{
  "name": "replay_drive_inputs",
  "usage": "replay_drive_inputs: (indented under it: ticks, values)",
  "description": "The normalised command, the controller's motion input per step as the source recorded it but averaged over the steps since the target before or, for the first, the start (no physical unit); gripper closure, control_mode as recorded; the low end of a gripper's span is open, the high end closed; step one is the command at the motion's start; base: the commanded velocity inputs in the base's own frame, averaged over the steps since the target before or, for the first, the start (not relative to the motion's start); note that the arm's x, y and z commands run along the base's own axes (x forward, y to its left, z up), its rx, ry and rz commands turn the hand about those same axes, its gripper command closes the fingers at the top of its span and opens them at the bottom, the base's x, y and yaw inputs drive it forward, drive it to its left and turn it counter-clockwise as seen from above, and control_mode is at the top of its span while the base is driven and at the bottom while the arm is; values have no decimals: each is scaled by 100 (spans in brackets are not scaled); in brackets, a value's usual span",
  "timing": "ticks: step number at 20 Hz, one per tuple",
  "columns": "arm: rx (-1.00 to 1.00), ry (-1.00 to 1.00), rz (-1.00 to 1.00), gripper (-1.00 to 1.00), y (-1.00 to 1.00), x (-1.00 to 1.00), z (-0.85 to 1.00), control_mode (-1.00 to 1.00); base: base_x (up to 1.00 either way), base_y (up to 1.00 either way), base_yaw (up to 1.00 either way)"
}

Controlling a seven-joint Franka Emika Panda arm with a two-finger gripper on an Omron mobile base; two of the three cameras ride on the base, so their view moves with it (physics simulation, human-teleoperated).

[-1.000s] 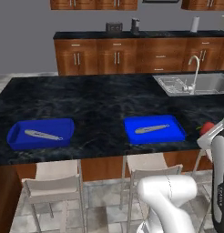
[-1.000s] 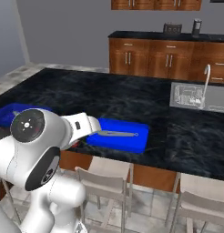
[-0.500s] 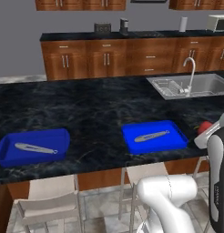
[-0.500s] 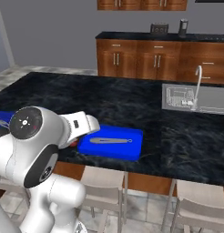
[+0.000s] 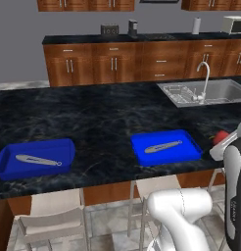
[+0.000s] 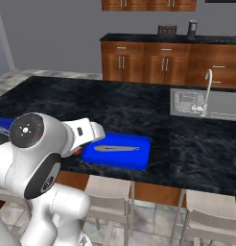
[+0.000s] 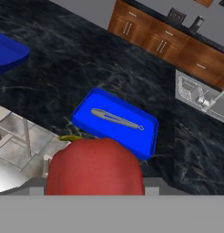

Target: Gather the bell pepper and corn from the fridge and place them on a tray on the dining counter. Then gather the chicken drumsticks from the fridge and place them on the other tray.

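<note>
**Colleague:** What does the hand camera give you?

**Me:** A rounded red bell pepper (image 7: 94,166) sits right against the lens at the bottom, where the gripper fingertips rise. They show on both sides of it, so it appears held between the jaws.

**Colleague:** And beyond it?

**Me:** Ahead of the gripper and lower lies a blue tray (image 7: 148,132) on the black marbled dining counter (image 7: 68,59). A thin silver utensil (image 7: 116,119) rests inside it. The pepper is apart from the tray, on the near side of it. The second blue tray (image 7: 9,52) shows as a corner far off to one side.

**Colleague:** Do the base cameras agree?

**Me:** In the left base view I see a bit of red pepper (image 5: 221,137) beside the arm, just past the near tray's (image 5: 188,149) edge. The other tray (image 5: 66,149) lies well apart along the counter (image 5: 93,112). In the right base view the arm hides the gripper; the tray (image 6: 139,161) lies just beyond it.
</note>
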Motion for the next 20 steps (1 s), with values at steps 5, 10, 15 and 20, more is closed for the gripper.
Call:
replay_drive_inputs:
  ticks: [5, 10, 15, 20]
  values:
    - [1, 2, 0, 100, 0, 64, -1, -100, 0, 0, 0]
    - [1, 8, 0, 100, 0, 73, 0, -100, 0, 0, 0]
    - [0, 12, 0, 100, 3, 53, -13, -100, 0, 0, 0]
    - [0, 7, -5, 100, 22, 14, -41, -100, 0, 0, 0]
